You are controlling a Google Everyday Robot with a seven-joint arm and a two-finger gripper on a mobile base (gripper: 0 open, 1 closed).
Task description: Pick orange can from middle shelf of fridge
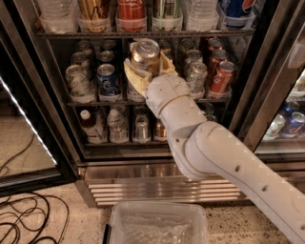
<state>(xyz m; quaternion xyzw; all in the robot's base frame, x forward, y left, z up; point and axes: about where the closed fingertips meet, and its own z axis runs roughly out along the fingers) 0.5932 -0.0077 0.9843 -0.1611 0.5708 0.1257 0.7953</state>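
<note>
My gripper (146, 66) is in front of the middle shelf (214, 99) of the fridge (167, 169), reaching in from the lower right. Its cream fingers (131, 76) are shut on the orange can (145, 51), a shiny copper can with a silver lid, tilted toward the camera. The can is held clear of the lane trays, in front of the shelf's row. Other cans stand on the middle shelf: a blue one (106, 78) to the left and a red one (222, 76) to the right. The white-capped brown bottle is hidden behind the can and gripper.
The upper shelf holds bottles and a red cola can (131, 9). The lower shelf holds small water bottles (116, 125). A clear plastic bin (157, 224) sits on the floor in front. Black cables (24, 224) lie at the left beside the open glass door (24, 143).
</note>
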